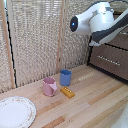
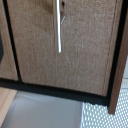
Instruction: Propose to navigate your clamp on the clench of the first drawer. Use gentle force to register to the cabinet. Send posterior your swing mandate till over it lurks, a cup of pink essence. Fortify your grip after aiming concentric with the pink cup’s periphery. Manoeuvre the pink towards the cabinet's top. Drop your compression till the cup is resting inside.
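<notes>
One silver bar handle (image 2: 59,27) runs out of frame; the gripper's state cannot be told, hidden in both views.

- My wrist camera is filled by a brown panel (image 2: 65,55) with a coarse woven look, close up and slightly blurred.
- A slim silver bar (image 2: 59,31) runs along the panel from the frame's edge and ends partway across it; a thin dark stem sits just beside it.
- Dark, nearly black strips (image 2: 60,89) frame the woven panel.
- A reddish-brown wooden edge (image 2: 118,75) cuts across one side, tilted.
- Past the dark frame I see a pale grey surface (image 2: 45,112), and touching it a white patch with a dotted pattern (image 2: 100,117).
- A sliver of light wood (image 2: 4,102) shows in one corner.
- My hand's fingers are not in this picture.
</notes>
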